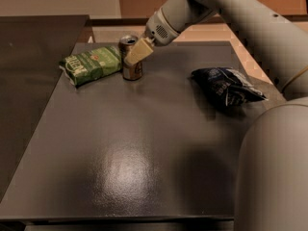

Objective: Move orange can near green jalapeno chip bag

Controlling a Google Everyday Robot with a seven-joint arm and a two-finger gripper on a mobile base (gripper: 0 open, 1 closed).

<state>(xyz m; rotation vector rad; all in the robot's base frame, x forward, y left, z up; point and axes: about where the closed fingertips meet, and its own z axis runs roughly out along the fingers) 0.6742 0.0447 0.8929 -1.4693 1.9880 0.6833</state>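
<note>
The orange can stands upright on the dark table at the back, just right of the green jalapeno chip bag, almost touching its right end. The bag lies flat with its white lettering up. My gripper reaches down from the upper right and sits at the can, its pale tip across the can's upper front. The can's silver top shows just behind it. Part of the can's body is hidden by the gripper.
A dark blue-black chip bag lies at the right of the table. My arm crosses the upper right, and a large grey part of the robot fills the lower right corner. A second dark surface adjoins on the left.
</note>
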